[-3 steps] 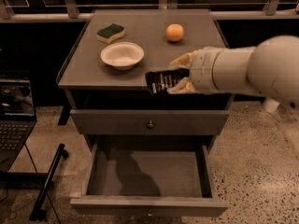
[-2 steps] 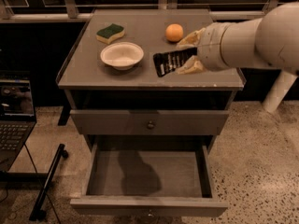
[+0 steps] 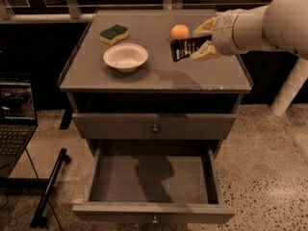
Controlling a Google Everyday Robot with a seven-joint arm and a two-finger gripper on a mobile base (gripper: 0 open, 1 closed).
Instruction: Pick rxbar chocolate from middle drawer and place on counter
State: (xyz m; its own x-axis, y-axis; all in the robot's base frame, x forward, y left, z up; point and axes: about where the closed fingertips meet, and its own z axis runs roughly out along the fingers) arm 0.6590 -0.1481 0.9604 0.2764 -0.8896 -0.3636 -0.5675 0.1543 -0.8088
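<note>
My gripper point(image 3: 199, 41) reaches in from the right over the right part of the counter point(image 3: 144, 78). It is shut on the rxbar chocolate point(image 3: 184, 49), a black wrapper with white print, and holds it a little above the counter, just in front of the orange. The bar's shadow falls on the counter below it. The middle drawer point(image 3: 154, 211) is pulled open at the bottom, and its grey tray holds nothing.
An orange point(image 3: 179, 32), a white bowl point(image 3: 125, 57) and a green-and-yellow sponge point(image 3: 114, 33) sit on the counter. A shut drawer front with a knob point(image 3: 155, 128) lies above the open drawer. A laptop point(image 3: 14, 124) stands at the left, and a white post point(image 3: 288, 88) at the right.
My gripper has lifted the bar from the counter's front edge up and back over the counter, toward the orange.
</note>
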